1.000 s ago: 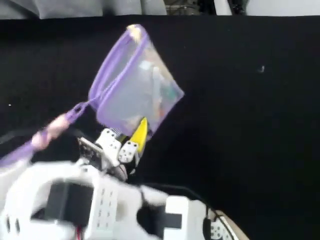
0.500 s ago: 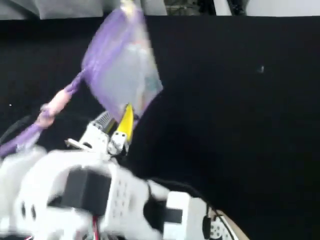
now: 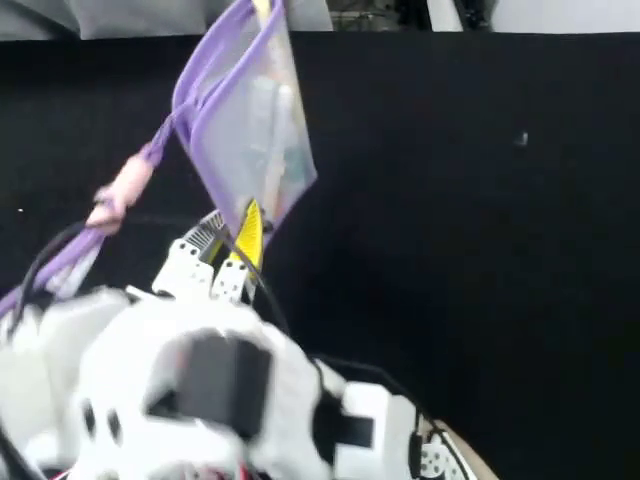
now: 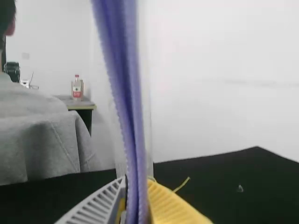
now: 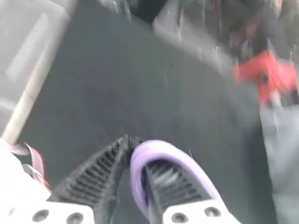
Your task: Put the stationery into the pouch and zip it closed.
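Note:
A clear pouch (image 3: 250,130) with purple zipper trim hangs above the black table, turned at a slant, its top reaching the table's far edge. Stationery (image 3: 275,150) shows through its wall. My left gripper (image 3: 235,250), with one yellow finger, is shut on the pouch's lower corner. In the left wrist view the purple zipper edge (image 4: 124,93) rises straight up from between the left gripper's (image 4: 135,205) fingers. A purple strap with a pink tag (image 3: 125,185) runs down to the left. My right gripper (image 5: 135,186) is shut on that strap's loop (image 5: 161,151).
The black table (image 3: 480,200) stretches open to the right of the pouch. A white arm body (image 3: 180,380) fills the near left foreground. Grey cloth (image 3: 140,15) lies past the far edge. A red object (image 5: 266,74) sits beyond the table in the right wrist view.
The pouch has swung up and toward the far edge, turning somewhat. The left gripper went left and slightly up with it, and the strap rose.

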Controlling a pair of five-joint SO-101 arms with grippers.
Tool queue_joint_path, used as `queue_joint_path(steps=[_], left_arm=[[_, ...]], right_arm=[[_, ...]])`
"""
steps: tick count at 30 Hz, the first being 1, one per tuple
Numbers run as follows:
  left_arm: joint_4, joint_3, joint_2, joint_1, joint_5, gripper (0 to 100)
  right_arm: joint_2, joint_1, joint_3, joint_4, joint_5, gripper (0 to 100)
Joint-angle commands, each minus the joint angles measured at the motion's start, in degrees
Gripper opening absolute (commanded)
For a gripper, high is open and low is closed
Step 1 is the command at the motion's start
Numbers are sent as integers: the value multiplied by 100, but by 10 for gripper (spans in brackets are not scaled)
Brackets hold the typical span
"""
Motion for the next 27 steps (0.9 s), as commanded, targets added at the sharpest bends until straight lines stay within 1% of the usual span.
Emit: queue_joint_path(steps=[1, 3, 8, 11, 19, 27], left_arm=[[-202, 110, -53, -163, -26, 29], [-211, 110, -70, -321, -18, 29], [-422, 110, -70, -453, -62, 28], [-422, 110, -70, -462, -62, 28], [-422, 110, -70, -462, -70, 28], [-422, 110, -70, -462, -70, 28]], right_arm=[[-1112, -730, -233, 35, 220, 11], [-1464, -589, -180, -211, 457, 11], [-2070, 642, -154, -1002, 510, 11], [-2360, 1169, -189, -1442, 510, 11], [-2985, 2048, -154, -2549, 554, 11], [-2976, 2919, -145, -2769, 571, 11]])
